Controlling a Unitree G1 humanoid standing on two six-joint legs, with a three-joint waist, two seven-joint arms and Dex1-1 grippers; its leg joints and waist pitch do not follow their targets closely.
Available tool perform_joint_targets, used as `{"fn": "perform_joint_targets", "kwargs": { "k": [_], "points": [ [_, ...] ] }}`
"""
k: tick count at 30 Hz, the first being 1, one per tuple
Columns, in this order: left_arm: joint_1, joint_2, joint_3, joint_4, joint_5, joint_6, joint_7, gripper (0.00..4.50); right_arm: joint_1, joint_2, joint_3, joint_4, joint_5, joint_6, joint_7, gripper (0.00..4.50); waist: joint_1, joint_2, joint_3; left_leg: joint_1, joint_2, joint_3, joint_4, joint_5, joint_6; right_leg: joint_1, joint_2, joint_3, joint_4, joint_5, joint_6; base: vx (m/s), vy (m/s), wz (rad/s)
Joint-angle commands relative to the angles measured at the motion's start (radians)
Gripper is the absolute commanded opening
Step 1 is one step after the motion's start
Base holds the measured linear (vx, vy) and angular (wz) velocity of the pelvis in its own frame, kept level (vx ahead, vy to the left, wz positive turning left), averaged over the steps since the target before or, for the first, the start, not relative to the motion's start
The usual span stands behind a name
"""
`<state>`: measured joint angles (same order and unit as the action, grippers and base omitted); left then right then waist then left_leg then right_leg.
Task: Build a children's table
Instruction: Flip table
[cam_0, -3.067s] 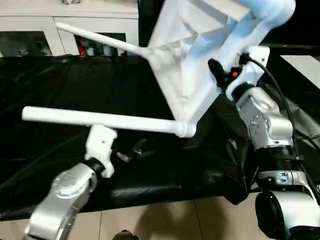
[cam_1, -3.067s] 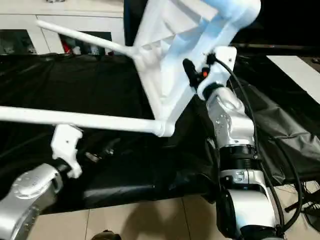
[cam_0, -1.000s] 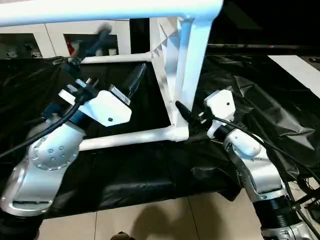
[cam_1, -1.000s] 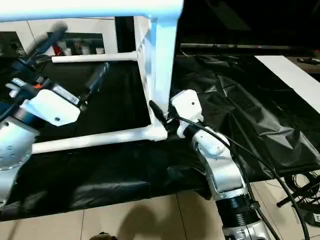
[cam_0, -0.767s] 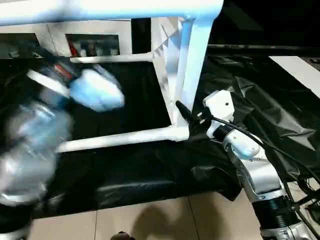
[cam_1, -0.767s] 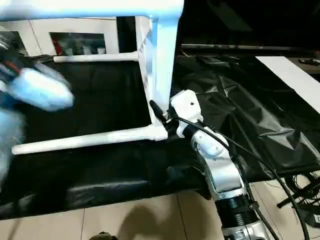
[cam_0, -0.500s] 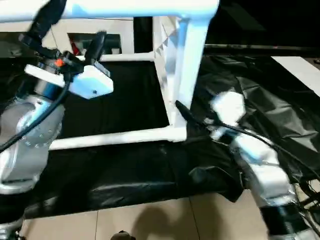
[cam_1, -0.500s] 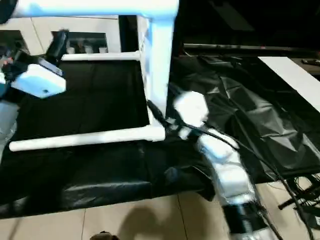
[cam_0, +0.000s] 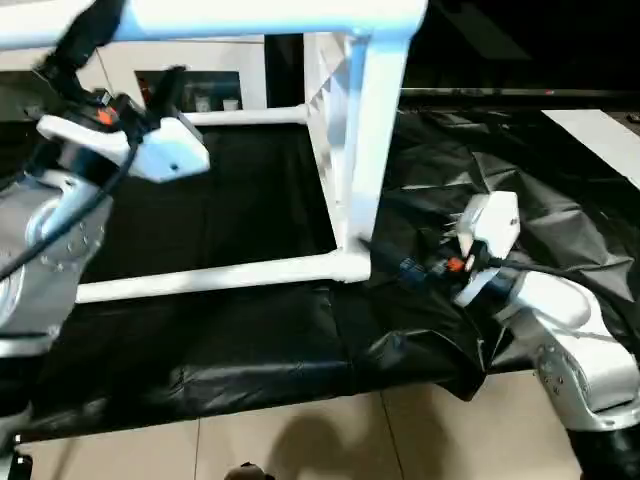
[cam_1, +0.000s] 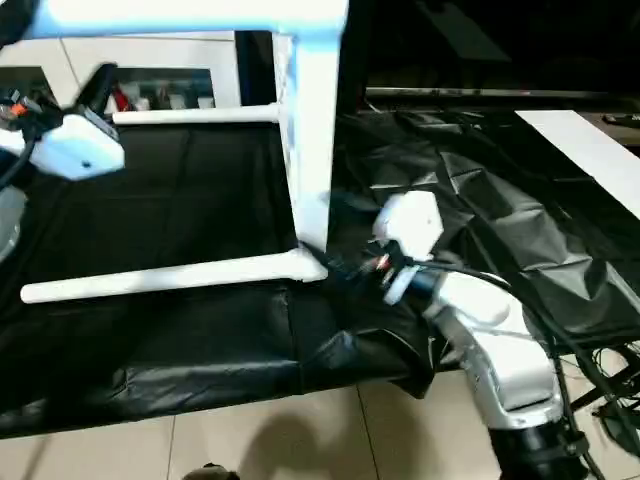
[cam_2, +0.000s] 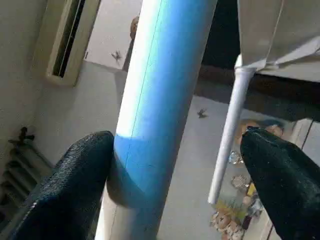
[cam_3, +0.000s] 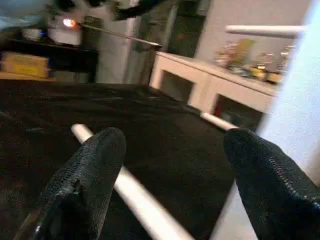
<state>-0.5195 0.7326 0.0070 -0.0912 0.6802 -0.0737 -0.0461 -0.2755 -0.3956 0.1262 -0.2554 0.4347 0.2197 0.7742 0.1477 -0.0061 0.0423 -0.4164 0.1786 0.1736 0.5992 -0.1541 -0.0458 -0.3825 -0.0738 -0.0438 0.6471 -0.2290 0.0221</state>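
Head views: the table (cam_0: 345, 140) lies tipped on its side on a black sheet (cam_0: 230, 340), its top (cam_0: 330, 110) standing on edge. One leg (cam_0: 215, 278) lies along the sheet, another (cam_0: 200, 18) runs overhead. The left gripper (cam_0: 125, 70) is raised just under that upper leg. The right gripper (cam_0: 385, 255) is low, just beside the corner where the lower leg joins.

Left wrist: the fingers (cam_2: 70, 185) stand apart around the upper leg (cam_2: 160, 100), one touching it.

Right wrist: the fingers (cam_3: 95, 175) stand wide apart, the lower leg (cam_3: 135, 195) between them, unclamped. A cabinet (cam_3: 210, 85) stands beyond.
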Motion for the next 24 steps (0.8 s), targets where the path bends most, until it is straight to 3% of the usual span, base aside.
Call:
{"fn": "perform_joint_targets", "kwargs": {
  "k": [1, 7, 8, 13, 19, 24],
  "points": [
    [-0.043, 0.017, 0.023, 0.045, 0.014, 0.018, 0.012, 4.5, -0.006, 0.007, 0.029, -0.023, 0.009, 0.018, 0.019, 3.51, 0.004, 0.018, -0.059, 0.045, 0.048, -0.037, -0.082, -0.385, -0.055, 0.007, -0.067, 0.037, -0.083, -0.168, -0.143, 0.0, 0.0, 0.0],
    [-0.073, 0.017, 0.017, 0.076, 0.003, 0.019, 0.009, 4.5, -0.021, 0.024, 0.053, -0.033, 0.006, 0.044, 0.015, 3.51, 0.009, 0.023, -0.061, 0.046, 0.051, -0.039, -0.084, -0.376, -0.064, 0.004, -0.067, 0.037, -0.08, -0.129, -0.147, 0.0, 0.0, 0.0],
    [-0.078, 0.003, 0.03, 0.069, -0.042, 0.019, -0.011, 4.33, -0.025, 0.026, 0.056, -0.037, 0.008, 0.05, 0.011, 3.54, 0.012, 0.02, -0.062, 0.045, 0.051, -0.038, -0.083, -0.366, -0.063, 0.005, -0.069, 0.036, -0.078, -0.115, -0.149, 0.0, 0.0, 0.0],
    [-0.074, -0.016, 0.06, 0.059, -0.1, 0.044, -0.042, 4.05, -0.03, 0.04, 0.064, -0.038, 0.002, 0.055, 0.004, 3.55, 0.02, 0.023, -0.062, 0.044, 0.049, -0.036, -0.082, -0.355, -0.064, 0.004, -0.07, 0.037, -0.077, -0.108, -0.151, 0.0, 0.0, 0.0],
    [-0.073, -0.027, 0.072, 0.038, -0.143, 0.062, -0.066, 3.42, -0.029, 0.052, 0.068, -0.045, 0.004, 0.058, 0.005, 3.55, 0.024, 0.025, -0.061, 0.047, 0.051, -0.039, -0.086, -0.398, -0.076, 0.001, -0.07, 0.038, -0.081, -0.151, -0.142, 0.0, 0.0, 0.0],
    [-0.065, -0.032, 0.067, 0.019, -0.173, 0.078, -0.106, 2.98, -0.031, 0.067, 0.061, -0.06, 0.056, 0.077, 0.021, 3.55, 0.026, 0.027, -0.059, 0.046, 0.052, -0.041, -0.087, -0.416, -0.079, 0.001, -0.071, 0.038, -0.083, -0.167, -0.138, 0.0, 0.0, 0.0]
  ]
}}
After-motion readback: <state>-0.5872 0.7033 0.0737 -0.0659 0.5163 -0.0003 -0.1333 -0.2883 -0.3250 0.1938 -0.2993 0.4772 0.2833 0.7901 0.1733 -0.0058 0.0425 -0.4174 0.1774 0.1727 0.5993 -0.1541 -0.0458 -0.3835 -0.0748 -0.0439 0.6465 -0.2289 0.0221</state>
